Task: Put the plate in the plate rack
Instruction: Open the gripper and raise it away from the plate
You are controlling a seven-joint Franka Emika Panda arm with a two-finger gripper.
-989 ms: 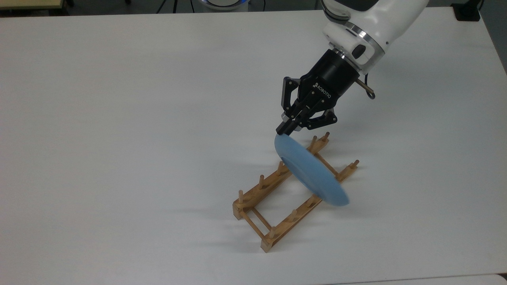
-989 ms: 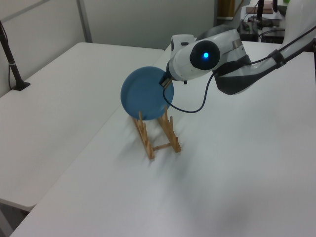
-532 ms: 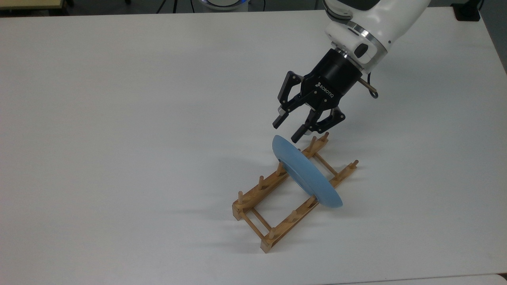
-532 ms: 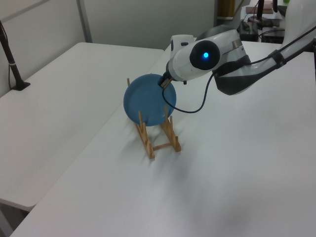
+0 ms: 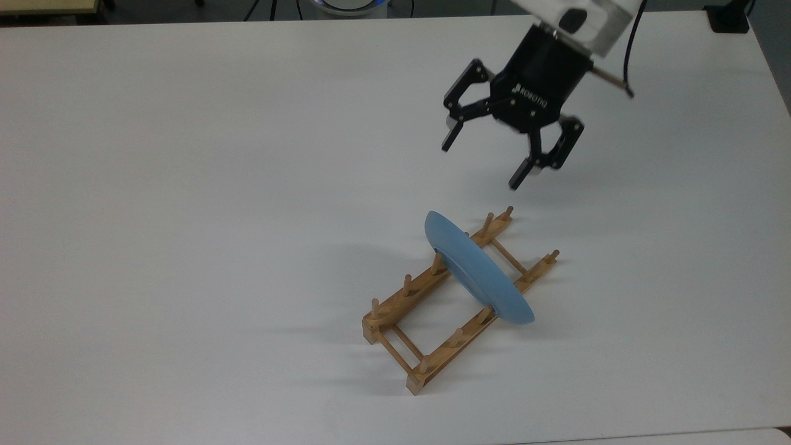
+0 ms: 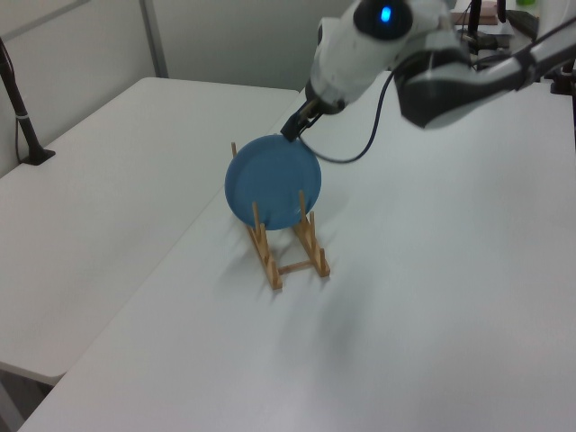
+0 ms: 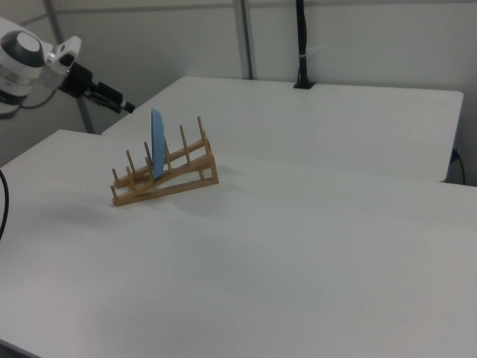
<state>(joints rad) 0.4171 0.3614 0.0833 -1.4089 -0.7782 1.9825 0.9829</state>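
Note:
The light-blue plate (image 5: 479, 272) stands on edge in the wooden plate rack (image 5: 408, 300), held between pegs near the rack's middle. The left view shows the plate (image 6: 272, 184) face-on in the rack (image 6: 288, 247); in the right view the plate (image 7: 156, 143) appears edge-on in the rack (image 7: 168, 175). My gripper (image 5: 485, 157) hangs open above and behind the plate, clear of it, with nothing between its fingers. It also appears at the right view's upper left (image 7: 119, 103).
The rack sits on a wide white table (image 5: 185, 185). A second white table (image 7: 335, 112) stands beyond it in the right view. A black post (image 6: 22, 117) rises at the left view's left edge.
A second ago the gripper was shut on the plate's rim. It opened, left the plate standing in the rack, then rose and drew back toward the top view's upper right.

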